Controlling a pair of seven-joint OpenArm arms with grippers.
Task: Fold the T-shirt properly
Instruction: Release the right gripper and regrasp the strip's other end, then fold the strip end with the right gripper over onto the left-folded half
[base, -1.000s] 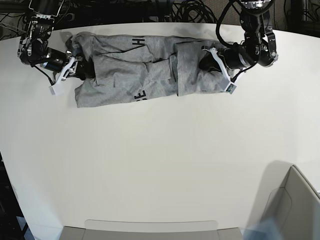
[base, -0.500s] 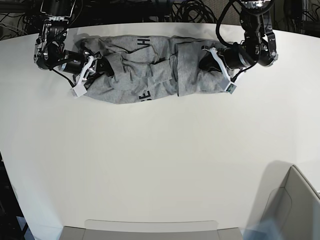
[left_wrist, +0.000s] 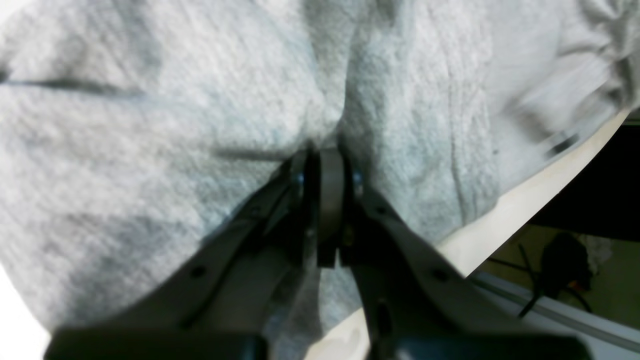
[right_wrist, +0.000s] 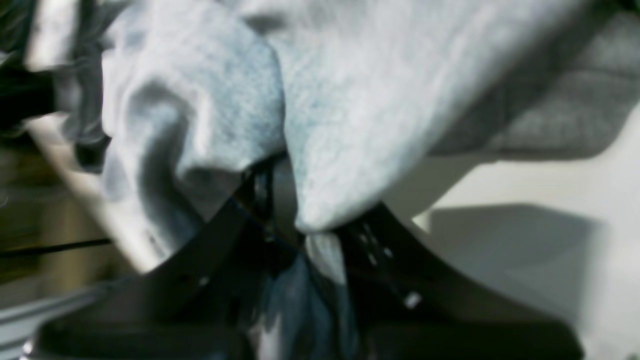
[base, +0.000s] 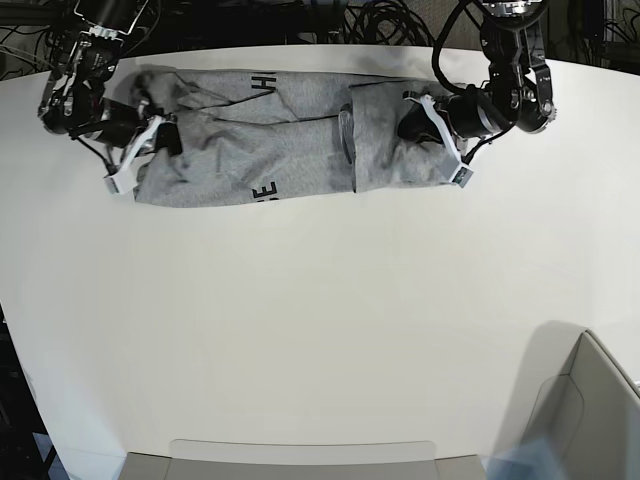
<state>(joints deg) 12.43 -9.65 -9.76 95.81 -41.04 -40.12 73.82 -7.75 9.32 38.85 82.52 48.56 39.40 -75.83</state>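
Grey T-shirt (base: 270, 135) on the table (base: 320, 330) — each end pinched by a claw.

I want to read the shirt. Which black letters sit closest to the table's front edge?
The "E" letters on the T-shirt, at its lower edge; the "H" sits at the far edge.

The T-shirt (base: 270, 140) is heather grey, a mottled light grey with darker flecks, and carries black block letters (base: 263, 82) along one long edge and more black letters at the opposite edge. Between the jaws of the left gripper (left_wrist: 325, 170) the cloth reads pale grey with a faint bluish cast; the gripper itself is black with a grey pad. The right gripper (right_wrist: 295, 220) is black too, the fabric pinched between its jaws whitish grey, shading to darker grey beyond. The table (base: 320, 320) is plain white, unpatterned
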